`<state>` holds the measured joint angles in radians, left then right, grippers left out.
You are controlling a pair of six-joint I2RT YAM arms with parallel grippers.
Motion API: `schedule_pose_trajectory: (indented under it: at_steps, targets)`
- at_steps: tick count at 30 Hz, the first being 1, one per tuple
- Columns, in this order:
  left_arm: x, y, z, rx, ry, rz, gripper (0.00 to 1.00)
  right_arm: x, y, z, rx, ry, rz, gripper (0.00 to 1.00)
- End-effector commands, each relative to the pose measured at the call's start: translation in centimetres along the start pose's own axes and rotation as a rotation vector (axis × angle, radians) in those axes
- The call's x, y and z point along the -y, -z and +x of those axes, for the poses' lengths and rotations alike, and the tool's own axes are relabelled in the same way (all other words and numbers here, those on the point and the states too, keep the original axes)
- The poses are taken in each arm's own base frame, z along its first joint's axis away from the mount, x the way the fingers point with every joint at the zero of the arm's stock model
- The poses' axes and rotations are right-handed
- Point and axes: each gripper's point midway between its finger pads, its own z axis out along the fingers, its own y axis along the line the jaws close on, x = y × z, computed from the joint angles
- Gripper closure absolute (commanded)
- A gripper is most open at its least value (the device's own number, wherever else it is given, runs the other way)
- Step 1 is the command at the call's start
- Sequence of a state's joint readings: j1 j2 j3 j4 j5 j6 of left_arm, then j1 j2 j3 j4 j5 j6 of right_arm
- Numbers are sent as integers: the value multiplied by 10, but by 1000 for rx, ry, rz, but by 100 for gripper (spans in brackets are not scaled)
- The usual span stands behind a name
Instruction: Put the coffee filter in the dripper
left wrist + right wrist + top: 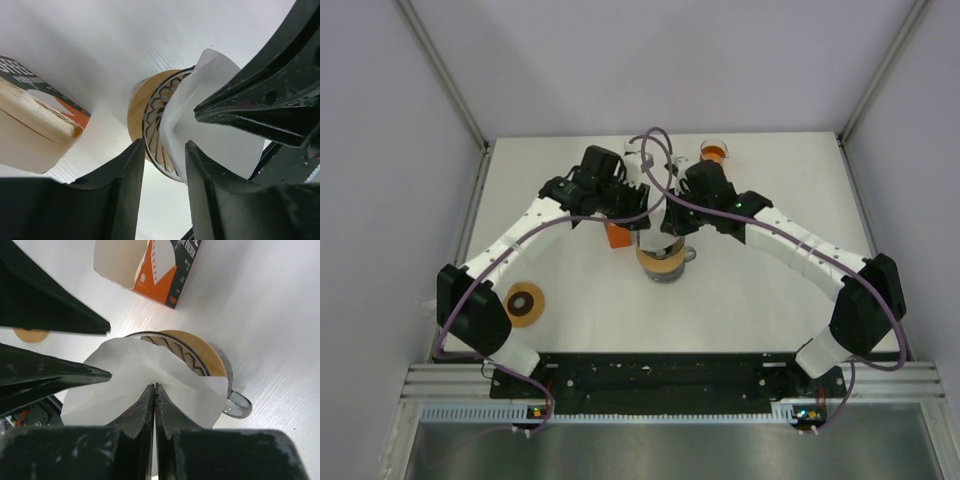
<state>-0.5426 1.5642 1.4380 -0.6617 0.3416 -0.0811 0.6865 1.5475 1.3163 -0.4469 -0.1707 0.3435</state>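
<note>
The coffee filter [131, 377], a white paper cone, hangs tilted over the dripper [202, 354], partly inside its mouth. The dripper has a tan ring rim, a ribbed inside and a clear handle, and stands mid-table [662, 263]. My right gripper [154, 386] is shut on the filter's near edge. My left gripper [165, 145] is open, with its fingers [75, 374] on either side of the filter's [210, 112] other edge and a clear gap between them. Both grippers meet just above the dripper in the top view.
An orange filter carton [617, 235] with cream paper lies just left of the dripper. A tan disc with a dark hole [525, 303] sits near the left arm's base. A small glass with orange contents [714, 150] stands at the back edge.
</note>
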Motion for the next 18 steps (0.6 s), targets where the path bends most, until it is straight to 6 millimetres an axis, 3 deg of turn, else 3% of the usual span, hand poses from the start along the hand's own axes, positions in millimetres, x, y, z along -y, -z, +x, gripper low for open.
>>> schedule_pose_trajectory:
  at_steps: [1, 7, 12, 18]
  targets:
    - [3, 24, -38, 118, 8, 55, 51, -8, -3, 7, -61, 89, -28, 100]
    - [-7, 43, -48, 160, 133, 155, 41, -6, -14, 15, -136, 171, 42, 100]
    - [-27, 46, -32, 150, 320, 169, 42, -6, -23, 17, -172, 231, 114, 100]
    - [-17, 45, -17, 147, 442, 228, 41, 6, -33, 25, -242, 275, 244, 100]
